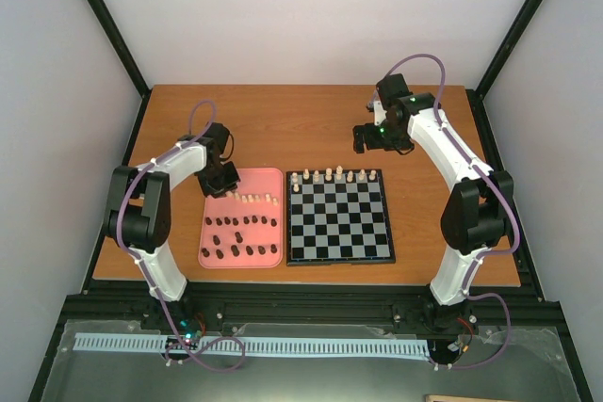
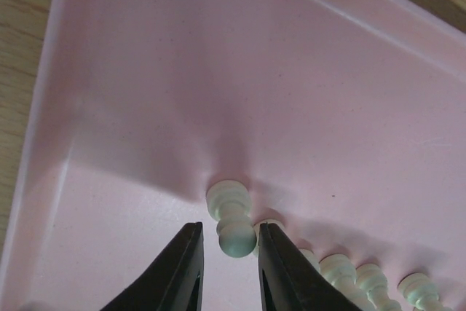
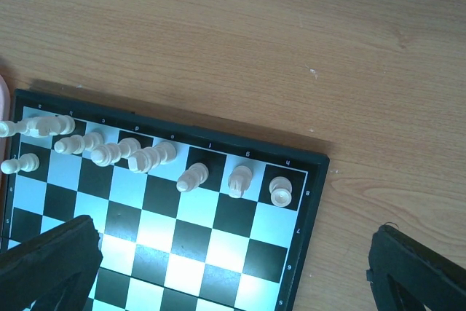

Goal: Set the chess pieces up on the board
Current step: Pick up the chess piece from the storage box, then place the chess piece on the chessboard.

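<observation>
Left wrist view: the left gripper (image 2: 229, 256) is closing, its black fingers (image 2: 186, 271) straddling the round head of a cream pawn (image 2: 231, 218) on the pink tray (image 2: 145, 71). One finger sits just beside the head and the other a little apart. More cream pawns (image 2: 364, 278) trail off just outside the jaws. The right gripper (image 3: 233, 253) hangs spread wide over the board (image 3: 189, 242), with a row of cream pieces (image 3: 138, 152) standing beyond its fingertips.

Far border of the square black-and-grey checkered chessboard (image 3: 196, 242): small pale letters, one per column; c, d, e, f and g are legible
Right border: numerals 8 and 7 beside the farthest rows
Lower numerals: too blurred to read
</observation>
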Tool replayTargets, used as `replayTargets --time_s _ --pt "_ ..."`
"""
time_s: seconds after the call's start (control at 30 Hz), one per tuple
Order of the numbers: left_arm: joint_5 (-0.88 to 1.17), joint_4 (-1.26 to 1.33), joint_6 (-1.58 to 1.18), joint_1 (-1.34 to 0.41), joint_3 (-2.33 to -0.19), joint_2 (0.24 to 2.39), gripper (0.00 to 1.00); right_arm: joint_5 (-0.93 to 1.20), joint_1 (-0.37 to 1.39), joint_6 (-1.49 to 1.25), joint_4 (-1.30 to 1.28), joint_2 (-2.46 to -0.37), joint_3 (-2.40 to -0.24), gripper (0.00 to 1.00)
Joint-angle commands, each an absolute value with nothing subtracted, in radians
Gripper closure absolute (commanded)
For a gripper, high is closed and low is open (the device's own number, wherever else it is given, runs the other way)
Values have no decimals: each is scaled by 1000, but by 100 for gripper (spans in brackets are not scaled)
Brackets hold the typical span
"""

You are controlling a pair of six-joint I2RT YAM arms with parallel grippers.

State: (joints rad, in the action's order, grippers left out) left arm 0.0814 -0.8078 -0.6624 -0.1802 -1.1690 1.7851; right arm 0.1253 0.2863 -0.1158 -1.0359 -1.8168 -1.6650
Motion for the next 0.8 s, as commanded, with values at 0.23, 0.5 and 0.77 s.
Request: replayTargets --time_s 0.23,0.5,0.77 --pt "65 -809 -652 -172 -1202 1780 85 133 280 -107 -1038 -1831 -1683 0" --pt "51 -860 -624 -177 -1263 1747 99 135 279 -107 -1036 -1829 -1682 0" --pt "54 -1032 -575 -344 -1505 1727 99 128 280 -113 -1033 -1835 -1691 0"
